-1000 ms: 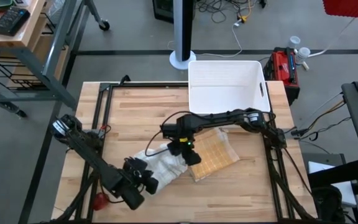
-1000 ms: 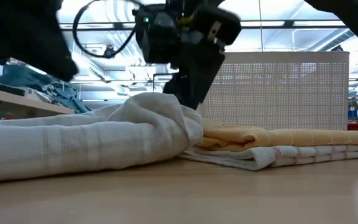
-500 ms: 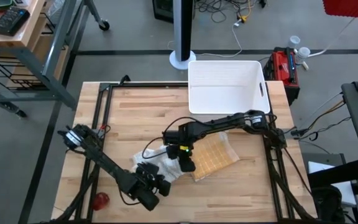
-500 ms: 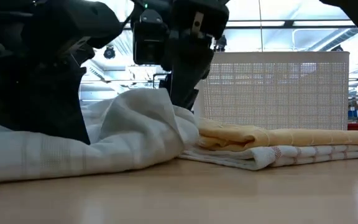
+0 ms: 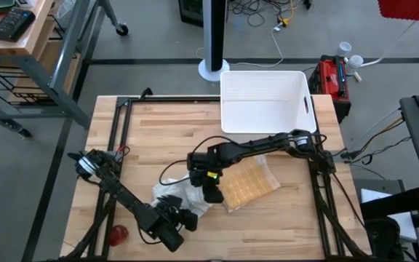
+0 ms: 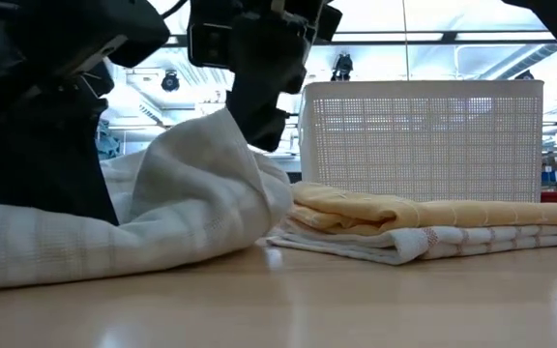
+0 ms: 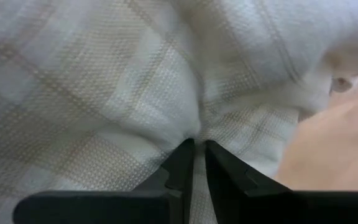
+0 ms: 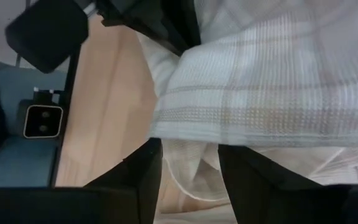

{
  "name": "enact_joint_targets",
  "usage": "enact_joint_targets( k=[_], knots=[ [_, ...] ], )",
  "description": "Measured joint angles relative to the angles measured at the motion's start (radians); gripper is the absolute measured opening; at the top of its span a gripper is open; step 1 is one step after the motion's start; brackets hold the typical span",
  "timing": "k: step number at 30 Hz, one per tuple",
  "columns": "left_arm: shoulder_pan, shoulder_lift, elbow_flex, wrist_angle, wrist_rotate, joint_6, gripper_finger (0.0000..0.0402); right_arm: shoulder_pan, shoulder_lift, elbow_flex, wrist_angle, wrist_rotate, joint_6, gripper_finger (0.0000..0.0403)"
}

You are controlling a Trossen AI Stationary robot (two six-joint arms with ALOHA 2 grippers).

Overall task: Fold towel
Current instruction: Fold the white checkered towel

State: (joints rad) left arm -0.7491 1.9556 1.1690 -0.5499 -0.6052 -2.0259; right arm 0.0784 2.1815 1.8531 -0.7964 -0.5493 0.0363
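Observation:
A white towel with faint beige checks (image 5: 182,195) lies bunched on the wooden table, left of a folded yellow towel (image 5: 247,182). My left gripper (image 7: 196,146) comes in from the near left and is shut on the white towel's near part; its arm hides much of the cloth in the high view. From the right, my right gripper (image 8: 188,155) reaches over the yellow towel and is part open at the white towel's raised part (image 6: 225,126). The towel's remaining cloth (image 6: 56,246) rests on the table. My left gripper pinches a puckered fold of the white towel (image 7: 194,127) between its two fingertips. It comes slanting down from the table's near left. The cloth around the pinch lies on the table. How many layers are held I cannot tell. My right gripper is at a bunched part of the white towel (image 8: 188,171) with its two fingers parted, slanting down from the table's right. The cloth rises in a peak (image 6: 228,121) to the fingers and falls away slack to the table on both sides.
A white perforated basket (image 5: 264,102) stands at the far right, behind the yellow towel (image 6: 404,213). A red ball (image 5: 118,233) lies near the near-left corner. Black frame rails (image 5: 118,138) run along the table's left and right sides. Bare wood lies along the near edge.
My left gripper has come down and toward the table's right onto the white towel's near part. My right gripper has moved toward the table's left, and the towel's raised fold now stands as a taller peak farther left.

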Motion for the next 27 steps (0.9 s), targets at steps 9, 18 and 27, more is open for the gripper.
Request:
enact_joint_targets(
  k=[9, 18, 27],
  knots=[
    [-0.01, 0.003, -0.001, -0.008, -0.051, -0.027, 0.0037, 0.018, 0.003, -0.021, 0.097, 0.071, 0.056, 0.015],
    [-0.032, 0.003, 0.0, -0.023, -0.006, -0.059, 0.0037, 0.024, 0.005, -0.078, 0.28, 0.245, 0.018, 0.0103],
    [-0.117, 0.003, 0.01, -0.042, 0.013, -0.218, 0.0037, -0.009, 0.0, -0.084, 0.063, 0.518, -0.058, 0.0021]
  ],
)
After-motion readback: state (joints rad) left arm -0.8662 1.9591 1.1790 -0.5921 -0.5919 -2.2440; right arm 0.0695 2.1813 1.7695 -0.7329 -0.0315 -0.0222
